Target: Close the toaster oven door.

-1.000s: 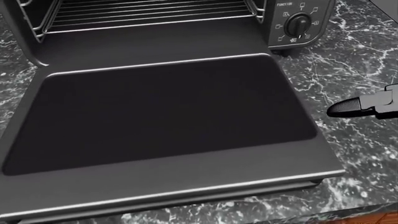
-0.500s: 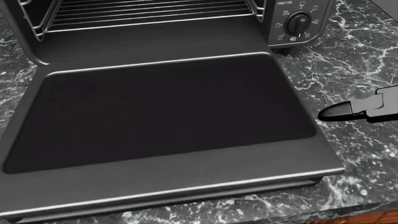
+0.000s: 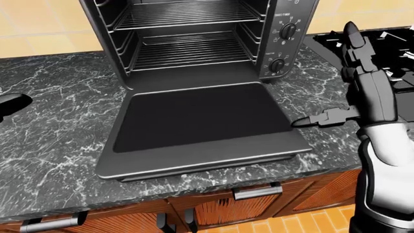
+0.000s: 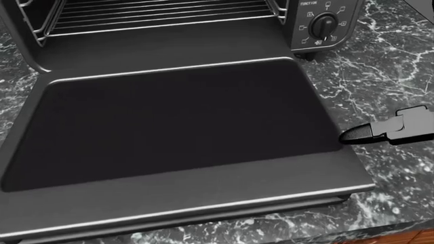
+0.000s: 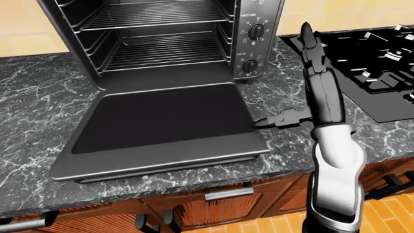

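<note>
Far left of the left-eye view: dark rounded tip of the left hand (image 3: 11, 103), only that tip in frame, hovering over the black white-veined marble desk (image 3: 58, 121); cannot tell whether its fingers are spread or curled. Well apart from the door, with bare marble between.

Centre: black metal toaster oven with two wire racks (image 3: 188, 34), standing on the desk, cavity exposed. Hinged down flat from its lower edge, the dark grey toaster oven door with black glass panel (image 3: 200, 126), lying fully lowered, its outer rim reaching close to the desk's near edge. Two round black control knobs (image 3: 288, 31) stacked on the panel right of the cavity.

Right: black-and-white three-finger right hand (image 5: 310, 92), fingers (image 5: 309, 39) released and straight, pointing toward the top of the view, gripping nothing. One digit jutting sideways to the left, its tip right at the door's right edge in the right-eye view; head view shows the tip overlapping the rim, with no marble between, but contact unclear. Knob panel up and to the left of the raised fingers.

Far right: black glass stovetop with grates (image 5: 369, 58), set into the desk just beyond the fingers. Below the desk edge, brown wooden cabinet fronts with metal bar handles (image 5: 226, 193).
</note>
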You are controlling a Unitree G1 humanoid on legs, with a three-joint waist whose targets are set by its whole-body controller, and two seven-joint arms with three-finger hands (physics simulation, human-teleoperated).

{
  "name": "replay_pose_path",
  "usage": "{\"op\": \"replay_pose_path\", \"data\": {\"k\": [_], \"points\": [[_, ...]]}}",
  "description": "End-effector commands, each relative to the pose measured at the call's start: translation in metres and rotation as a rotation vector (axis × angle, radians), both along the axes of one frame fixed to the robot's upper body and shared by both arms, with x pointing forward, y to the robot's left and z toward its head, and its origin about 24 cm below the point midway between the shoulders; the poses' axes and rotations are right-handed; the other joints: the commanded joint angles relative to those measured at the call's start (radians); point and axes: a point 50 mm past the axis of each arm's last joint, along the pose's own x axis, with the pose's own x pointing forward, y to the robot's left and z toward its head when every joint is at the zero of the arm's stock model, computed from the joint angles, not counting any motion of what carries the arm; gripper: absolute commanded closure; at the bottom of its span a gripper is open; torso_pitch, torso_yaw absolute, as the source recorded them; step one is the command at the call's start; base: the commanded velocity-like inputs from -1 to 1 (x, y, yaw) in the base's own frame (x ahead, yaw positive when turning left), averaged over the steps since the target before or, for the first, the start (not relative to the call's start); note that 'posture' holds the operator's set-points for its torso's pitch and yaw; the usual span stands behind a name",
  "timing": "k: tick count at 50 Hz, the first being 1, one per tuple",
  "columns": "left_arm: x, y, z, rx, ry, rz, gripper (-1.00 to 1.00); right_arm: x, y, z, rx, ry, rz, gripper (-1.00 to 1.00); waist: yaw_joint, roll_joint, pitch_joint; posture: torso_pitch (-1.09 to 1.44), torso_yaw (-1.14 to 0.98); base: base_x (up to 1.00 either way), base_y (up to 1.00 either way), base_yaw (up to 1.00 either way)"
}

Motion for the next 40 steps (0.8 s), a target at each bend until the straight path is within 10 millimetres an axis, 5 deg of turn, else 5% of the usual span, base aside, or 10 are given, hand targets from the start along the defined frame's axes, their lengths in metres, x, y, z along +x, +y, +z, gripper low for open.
{"op": "replay_pose_path", "data": {"k": [1,40], "points": [[-0.007,-0.003,0.017,0.049,-0.072,0.007,-1.0,-0.006,0.001,0.017,-0.031,-0.089,-0.004,-1.0,0.0,0.003,-0.021,0.0,0.0,0.0,0.0,0.0],[-0.008,-0.003,0.017,0.05,-0.073,0.004,-1.0,0.002,-0.012,0.003,-0.106,-0.087,-0.075,-1.0,-0.001,0.001,-0.019,0.0,0.0,0.0,0.0,0.0]]}}
